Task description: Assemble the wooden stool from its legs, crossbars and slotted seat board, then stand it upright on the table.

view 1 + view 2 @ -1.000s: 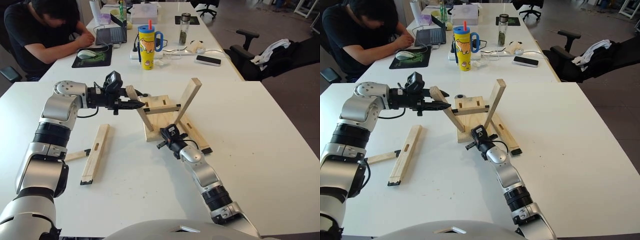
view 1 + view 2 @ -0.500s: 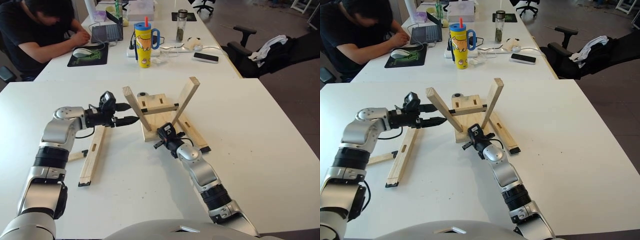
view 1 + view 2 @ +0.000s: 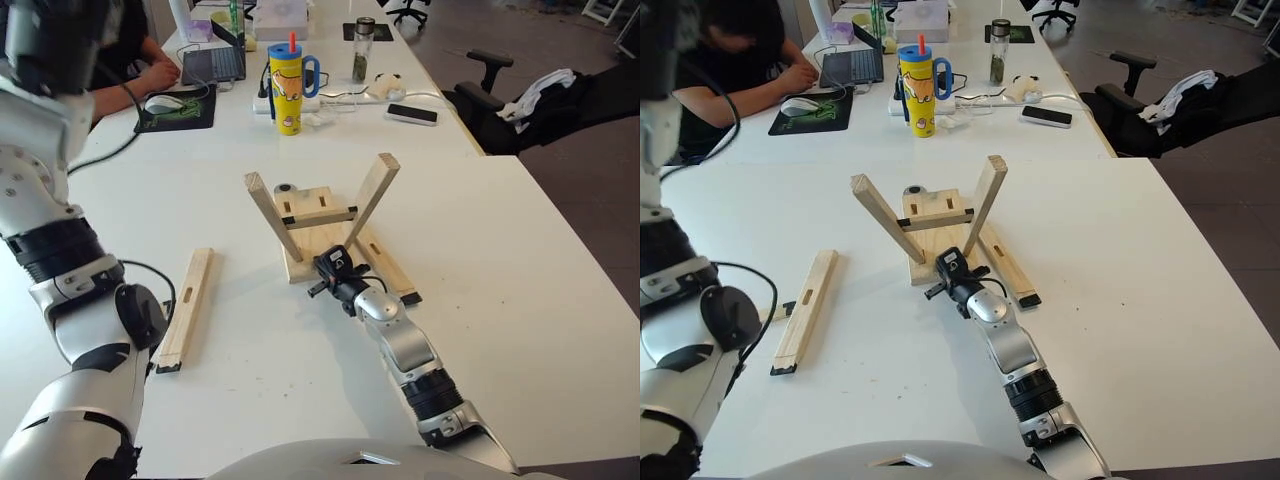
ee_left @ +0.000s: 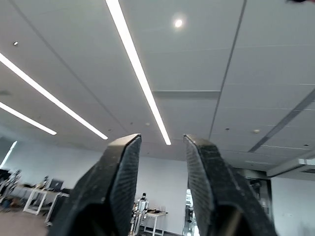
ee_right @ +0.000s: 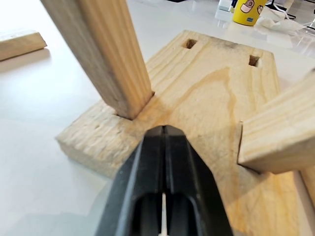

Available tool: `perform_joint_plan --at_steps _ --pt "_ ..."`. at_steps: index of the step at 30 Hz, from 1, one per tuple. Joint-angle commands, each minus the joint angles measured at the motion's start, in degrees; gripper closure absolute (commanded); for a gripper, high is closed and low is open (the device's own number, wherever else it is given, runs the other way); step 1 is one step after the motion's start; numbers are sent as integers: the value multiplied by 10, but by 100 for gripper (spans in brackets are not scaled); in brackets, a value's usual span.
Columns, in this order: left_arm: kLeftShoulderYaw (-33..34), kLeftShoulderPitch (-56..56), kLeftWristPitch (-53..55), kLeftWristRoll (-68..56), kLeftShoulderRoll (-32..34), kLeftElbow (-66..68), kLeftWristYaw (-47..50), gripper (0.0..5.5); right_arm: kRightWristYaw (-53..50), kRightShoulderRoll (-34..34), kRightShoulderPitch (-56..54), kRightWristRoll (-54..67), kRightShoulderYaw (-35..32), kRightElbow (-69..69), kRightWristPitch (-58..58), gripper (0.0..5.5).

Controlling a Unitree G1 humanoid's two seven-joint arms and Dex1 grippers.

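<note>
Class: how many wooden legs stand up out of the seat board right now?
2: the left leg and the right leg, both leaning outward, joined by a crossbar. None seems hidden.

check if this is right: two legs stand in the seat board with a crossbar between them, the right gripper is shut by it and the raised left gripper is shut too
Not the left gripper: it is open, fingers apart with ceiling between them in the left wrist view. The legs, crossbar, seat board and shut right gripper are as you say.

Head stereo overlooks table (image 3: 520,260); left wrist upward, right close
</note>
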Motion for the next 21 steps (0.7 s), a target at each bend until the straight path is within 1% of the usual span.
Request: perform_joint_plan --at_steps 1,2,3,4,7,11,14,18,20,21 --pt "-284 208 35 232 -12 -23 30 454 12 -5 39 -1 14 53 49 550" --pt "-336 259 44 270 -1 -30 35 467 14 -4 37 -2 16 56 50 550" --pt "-361 292 48 292 6 -34 38 485 16 -3 35 -2 18 58 50 550" --pt "-366 308 43 313 6 -27 47 503 17 -2 33 -3 19 59 51 550" --pt "-323 261 -8 337 -20 7 66 546 16 0 31 -2 15 64 53 550" --pt "-267 177 -93 359 -52 33 88 549 15 1 26 -1 11 76 43 550" --pt "-230 158 -171 394 -68 12 116 549 8 9 19 5 1 73 7 550" --pt "-205 198 -246 474 -74 -72 186 549 5 21 18 28 -19 16 -103 550" --pt "-196 250 -262 527 -82 -142 244 549 14 17 23 36 -19 -50 -154 550" --pt "-196 291 -262 554 -88 -186 272 549 23 12 28 40 -15 -94 -161 550"
